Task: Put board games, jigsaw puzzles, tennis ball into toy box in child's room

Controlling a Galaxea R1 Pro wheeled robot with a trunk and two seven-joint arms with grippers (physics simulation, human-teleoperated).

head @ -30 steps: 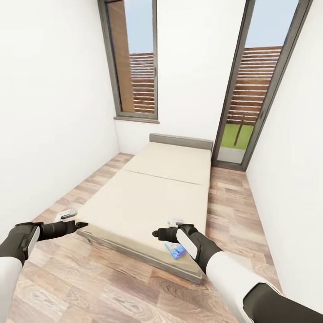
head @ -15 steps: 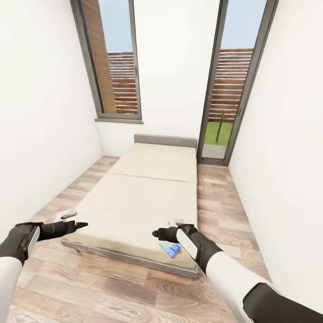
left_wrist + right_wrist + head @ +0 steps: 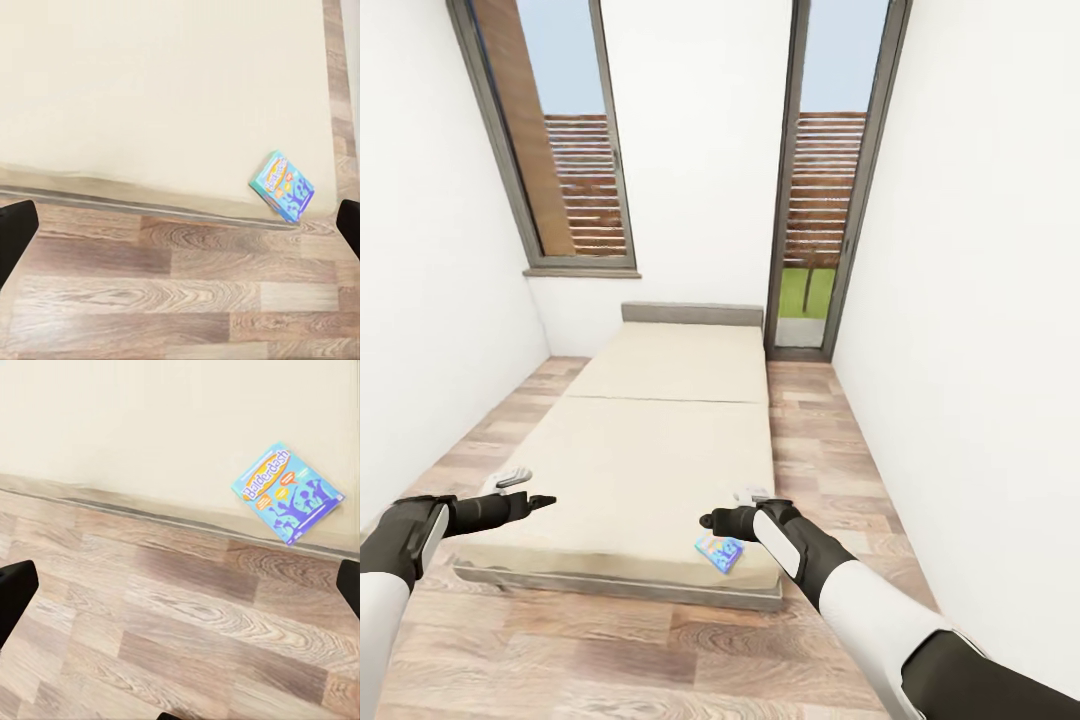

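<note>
A bright blue board game with orange print lies flat on the beige bed, at its near right corner. It also shows in the left wrist view, board game, and in the right wrist view, board game, close to the mattress edge. My right gripper hovers high in front of the bed's near edge, well short of the game, open and holding nothing. My left gripper hangs open high in front of the bed's near edge. Black fingers and fingers stand far apart at the wrist pictures' edges.
Wood plank floor runs in front of the bed and in narrow strips along both sides. White walls close in left and right. A tall window and a glass door stand behind the grey headboard.
The whole picture has shifted left, so the camera has turned; the bed now lies square ahead. Both arms hold the same pose, and the blue game stays on its corner.
</note>
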